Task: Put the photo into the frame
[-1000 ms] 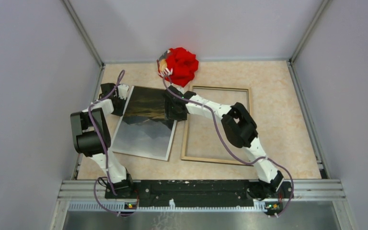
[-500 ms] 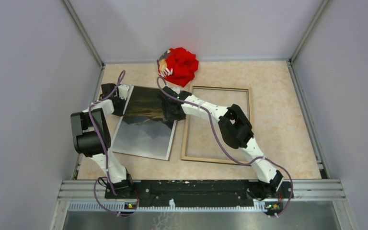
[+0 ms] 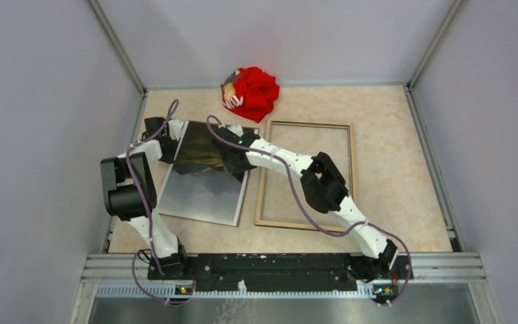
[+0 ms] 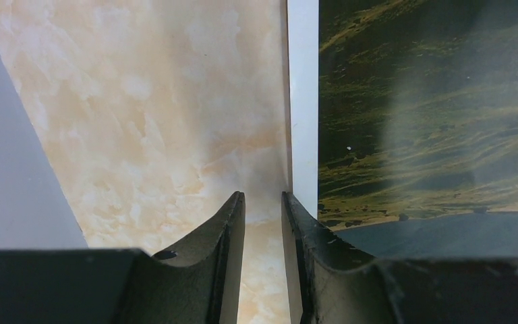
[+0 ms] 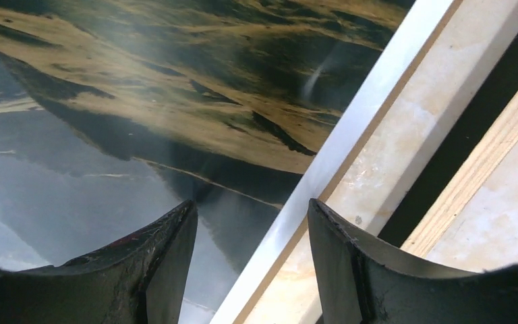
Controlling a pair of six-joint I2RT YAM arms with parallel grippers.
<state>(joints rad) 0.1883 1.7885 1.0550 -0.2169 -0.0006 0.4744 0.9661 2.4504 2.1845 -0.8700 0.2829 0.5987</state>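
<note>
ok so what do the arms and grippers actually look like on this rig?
The left arm and right arm match: white links with chunky black joint housings. A purple cable loops along each one. The left gripper and right gripper each have two black curved fingers that taper to the tips, with scuffed, speckled surfaces.

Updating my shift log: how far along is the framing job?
Nothing done: the photo lies beside the frame, outside it. In hand: the right gripper straddles its frame-side edge, open; the left gripper sits at its opposite edge. Left: grip, lift, seat it.
</note>
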